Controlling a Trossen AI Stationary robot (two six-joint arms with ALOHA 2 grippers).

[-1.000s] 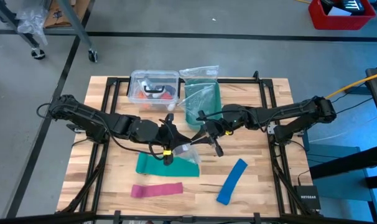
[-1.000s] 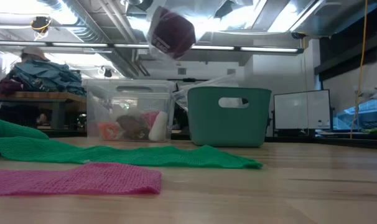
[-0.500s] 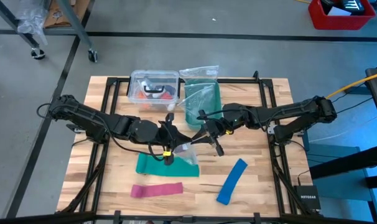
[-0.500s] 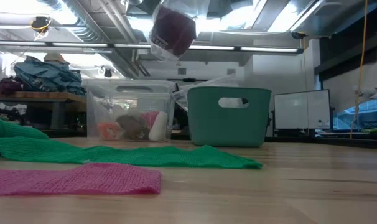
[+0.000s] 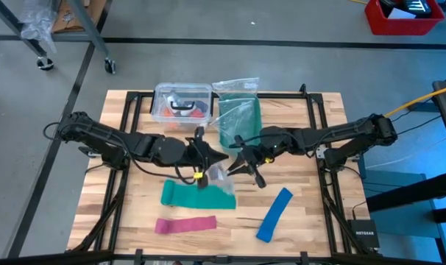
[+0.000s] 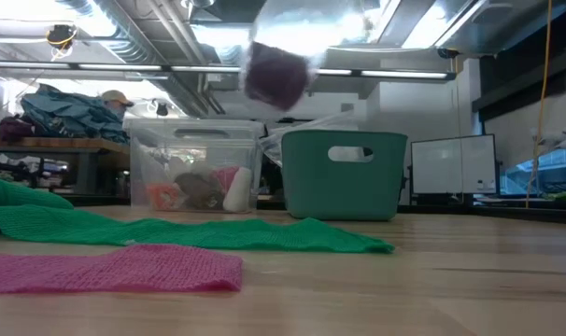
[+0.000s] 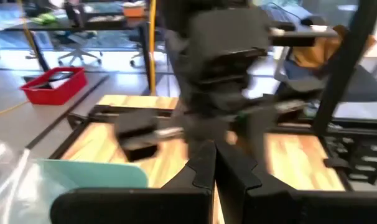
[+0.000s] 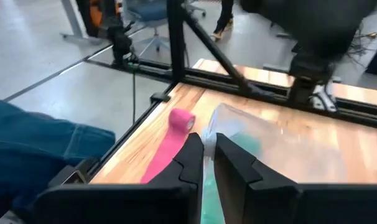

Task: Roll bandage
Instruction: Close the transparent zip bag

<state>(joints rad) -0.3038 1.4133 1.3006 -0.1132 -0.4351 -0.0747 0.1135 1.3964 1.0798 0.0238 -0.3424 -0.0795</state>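
The bandage (image 6: 276, 77) is a small purple roll inside a clear plastic bag (image 6: 302, 28), hanging high above the table in the low view. In the high view the bag (image 5: 221, 177) shows between the two grippers over the table's middle. My right gripper (image 5: 234, 168) (image 8: 208, 146) is shut on the bag. My left gripper (image 5: 208, 158) (image 7: 214, 155) is shut just to the bag's left. Its wrist view shows no film between the fingers, so I cannot tell whether it touches the bag. My right gripper pinches the clear bag's film (image 8: 208, 132) between its two fingers, coming nearly level from the table's right. One layer or several, I cannot tell. The bag (image 8: 269, 140) spreads ahead of the fingers, lifted clear of the table, with the roll hanging in it.
A green strip (image 5: 193, 195) lies under the bag, a pink strip (image 5: 185, 224) nearer the front edge and a blue strip (image 5: 274, 213) at the front right. At the back stand a clear box (image 5: 182, 103) of items and a teal basket (image 5: 239, 121) with plastic over it.
The bag with the purple roll has swung toward the table's right and dropped a little, blurred in motion. My left gripper has turned slightly at the wrist and moved slightly up and toward the table's back. Both grippers stay shut.
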